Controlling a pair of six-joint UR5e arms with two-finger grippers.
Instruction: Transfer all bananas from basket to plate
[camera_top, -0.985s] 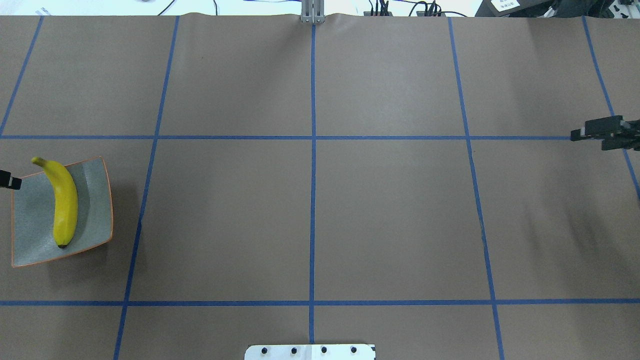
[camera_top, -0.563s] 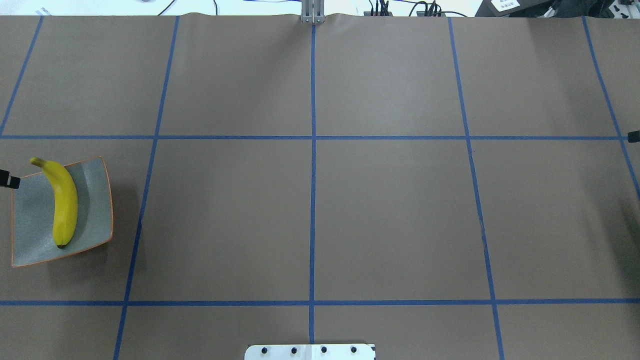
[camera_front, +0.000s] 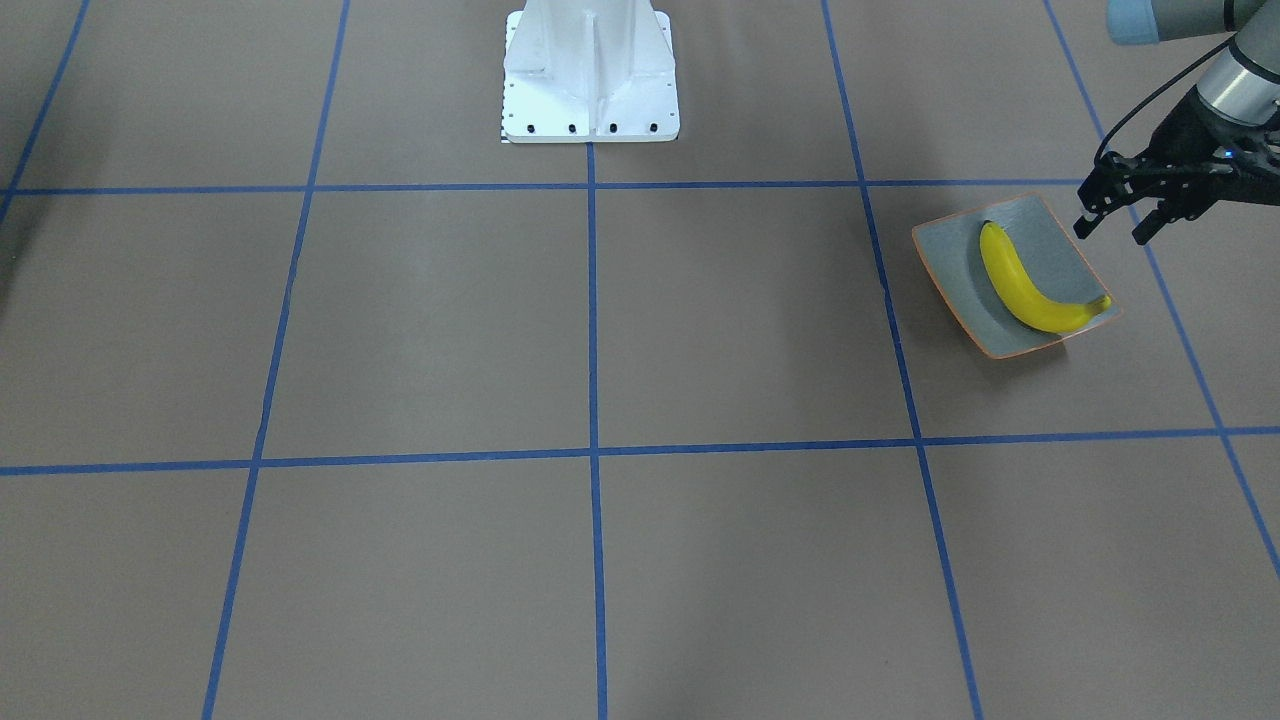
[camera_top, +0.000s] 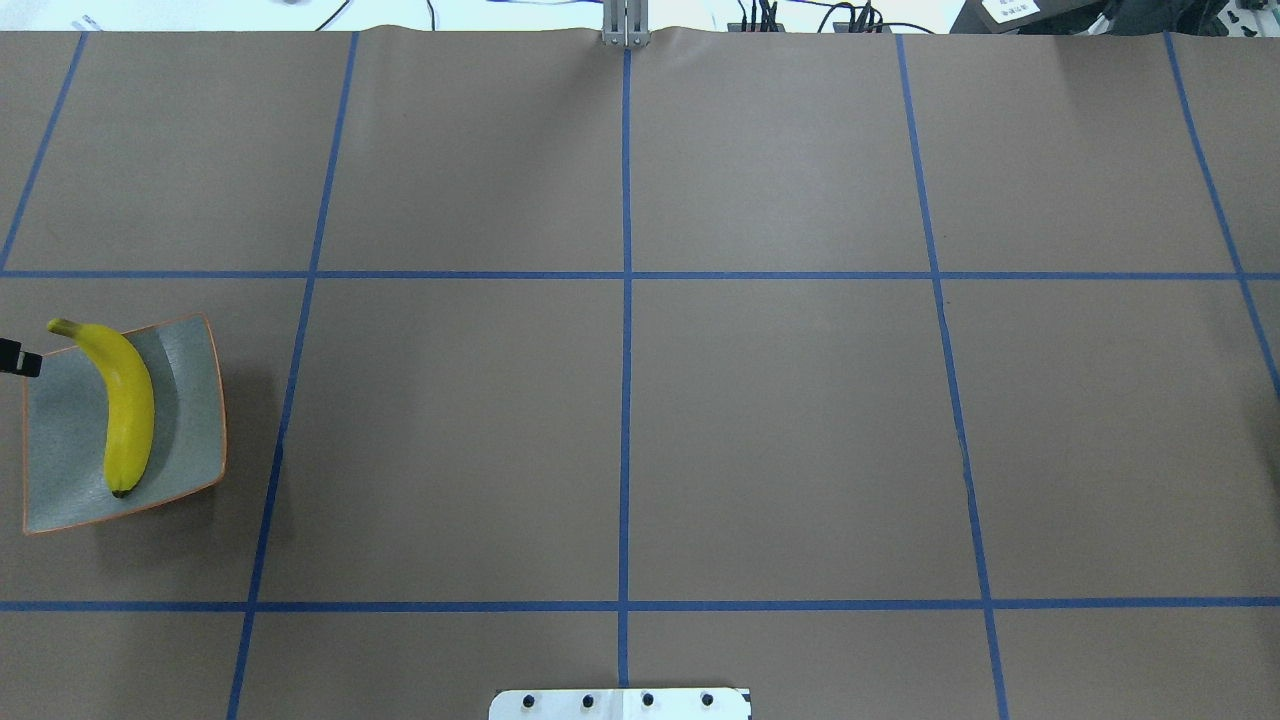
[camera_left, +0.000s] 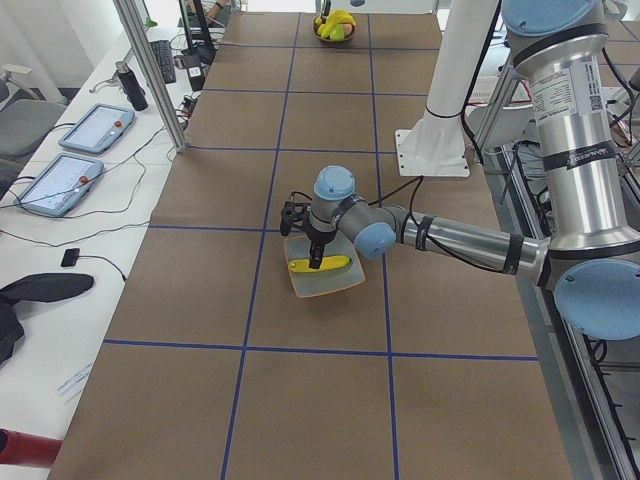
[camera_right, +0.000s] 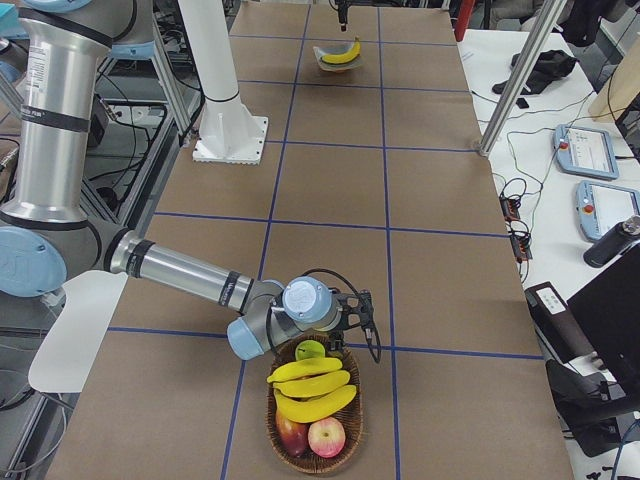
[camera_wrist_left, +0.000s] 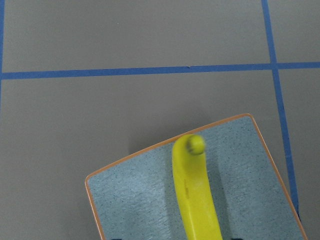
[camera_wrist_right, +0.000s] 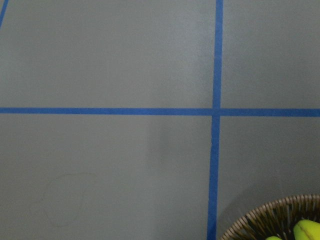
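Left pincer (camera_front: 1112, 232) above blue-taped brown table (camera_front: 740, 320)

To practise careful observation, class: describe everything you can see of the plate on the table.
The plate is a square, shallow dish with upturned sides, speckled grey-green with a thin orange rim; it looks like glazed ceramic. It sits on the brown table, slightly askew to the blue tape lines. One yellow banana lies along it, one tip reaching past the rim. The open left gripper hangs over one edge, apparently not touching it.
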